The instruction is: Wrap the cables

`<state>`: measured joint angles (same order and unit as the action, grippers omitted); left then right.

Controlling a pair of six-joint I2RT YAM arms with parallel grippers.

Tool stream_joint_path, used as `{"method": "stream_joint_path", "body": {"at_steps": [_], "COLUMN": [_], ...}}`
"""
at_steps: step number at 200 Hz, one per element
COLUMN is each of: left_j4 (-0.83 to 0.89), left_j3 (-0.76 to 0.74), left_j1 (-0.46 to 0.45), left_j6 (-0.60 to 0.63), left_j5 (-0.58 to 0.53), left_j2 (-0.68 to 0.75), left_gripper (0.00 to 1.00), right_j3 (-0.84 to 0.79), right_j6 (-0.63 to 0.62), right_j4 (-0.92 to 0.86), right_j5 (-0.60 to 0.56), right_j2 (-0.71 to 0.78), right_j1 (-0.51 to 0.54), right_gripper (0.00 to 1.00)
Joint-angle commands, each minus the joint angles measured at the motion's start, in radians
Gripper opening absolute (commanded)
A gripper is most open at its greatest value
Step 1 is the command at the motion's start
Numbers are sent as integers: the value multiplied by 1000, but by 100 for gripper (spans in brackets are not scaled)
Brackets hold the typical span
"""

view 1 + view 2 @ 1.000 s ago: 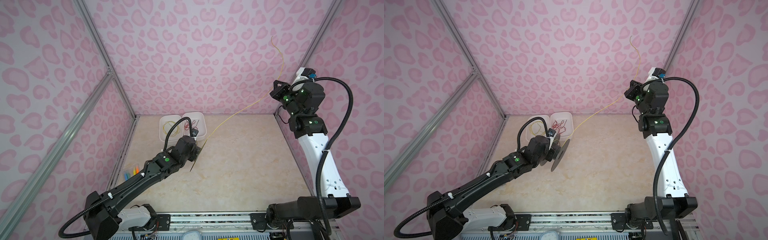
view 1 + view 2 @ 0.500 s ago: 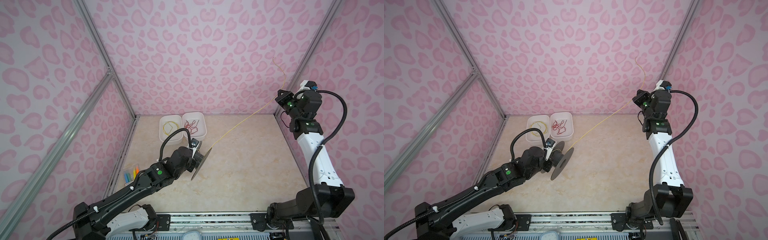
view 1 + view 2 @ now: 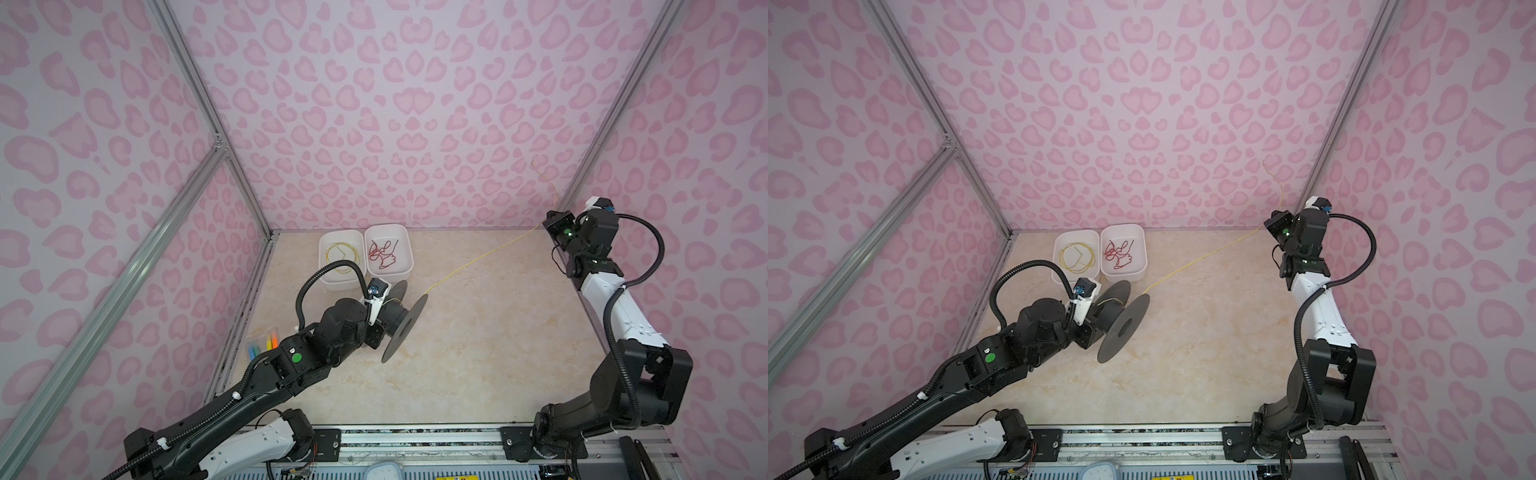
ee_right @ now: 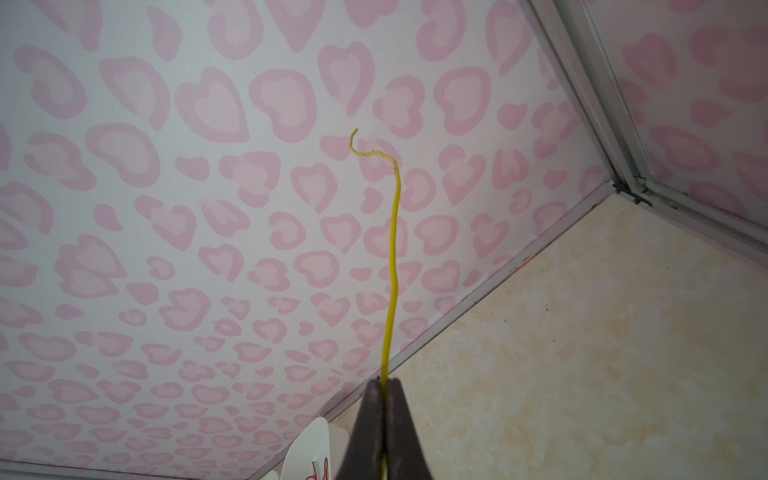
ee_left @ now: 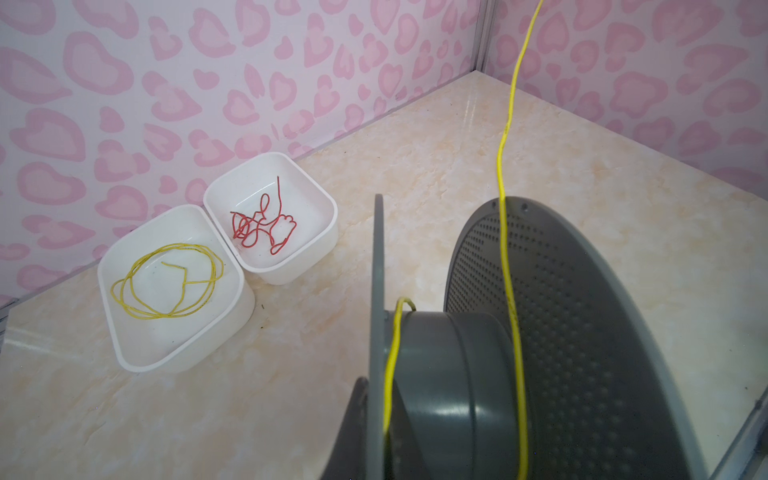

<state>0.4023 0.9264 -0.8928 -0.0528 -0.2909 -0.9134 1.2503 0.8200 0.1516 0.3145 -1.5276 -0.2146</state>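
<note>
— What sort of place are we looking at?

— We take it for a robotics lab, a closed test cell rather than a home. Two black-and-white arms, the left arm (image 3: 291, 365) and the right arm (image 3: 631, 316), stand on a metal rail (image 3: 415, 434) at six o'clock of the tabletop (image 3: 478, 353).

— Yet we see pink heart wallpaper everywhere.

— We do, but it covers flat panels (image 3: 395, 104) held in bare aluminium frame posts (image 3: 196, 83). They box the marble-look tabletop in at nine, twelve and three o'clock.

— Anything else?

— Two plain white bins (image 3: 1123, 274) sit side by side at eleven o'clock, and we find no furniture at all.
</note>
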Motion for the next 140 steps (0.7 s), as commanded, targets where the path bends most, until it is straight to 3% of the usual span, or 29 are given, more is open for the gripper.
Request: {"method": "stream_joint_path", "body": {"at_steps": [1, 31, 76, 140], "left_j4": [63, 55, 11, -96], "left_j3": [22, 51, 106, 232], "left_j1": [12, 72, 243, 333], "left_j6": [-6, -27, -78, -124], "left_j5": [15, 95, 305, 426], "left_j2": [18, 26, -16, -141], "left_gripper": [4, 4, 4, 4], "right_j3": [-51, -127, -251, -394], "right_j6": [19, 10, 18, 92], "right_j4": [158, 185, 241, 302], "right_j5": [-127, -154, -175, -143], "right_j2": [-14, -13, -14, -19], "right_j1": [-14, -14, -18, -7], "right_gripper": [0, 0, 0, 0]}}
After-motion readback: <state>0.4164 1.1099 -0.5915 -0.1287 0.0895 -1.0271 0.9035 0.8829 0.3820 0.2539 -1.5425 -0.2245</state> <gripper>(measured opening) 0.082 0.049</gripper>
